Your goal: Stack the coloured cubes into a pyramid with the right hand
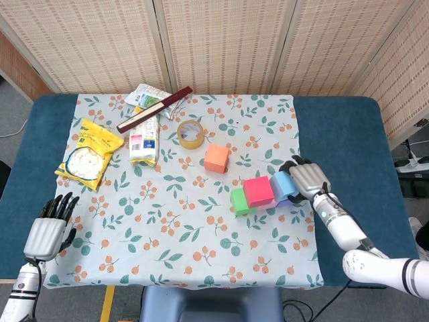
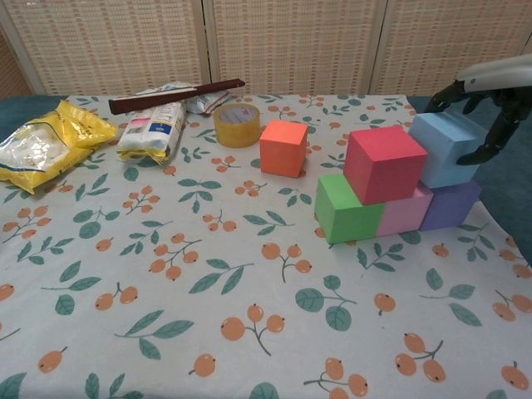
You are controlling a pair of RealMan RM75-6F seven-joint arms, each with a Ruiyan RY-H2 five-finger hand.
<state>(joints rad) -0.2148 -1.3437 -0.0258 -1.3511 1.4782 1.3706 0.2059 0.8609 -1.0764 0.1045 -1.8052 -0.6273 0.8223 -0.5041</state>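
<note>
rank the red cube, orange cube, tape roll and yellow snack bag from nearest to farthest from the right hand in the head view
From the right hand:
1. Red cube, on the stack just left of the hand.
2. Orange cube, alone, mid-table.
3. Tape roll, further back and left.
4. Yellow snack bag, at the cloth's far left.

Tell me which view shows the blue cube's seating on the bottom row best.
Chest view: side-on, the blue cube sits over the pink cube and purple cube, right hand gripping it. Head view looks down; the blue cube hides the purple one.
</note>
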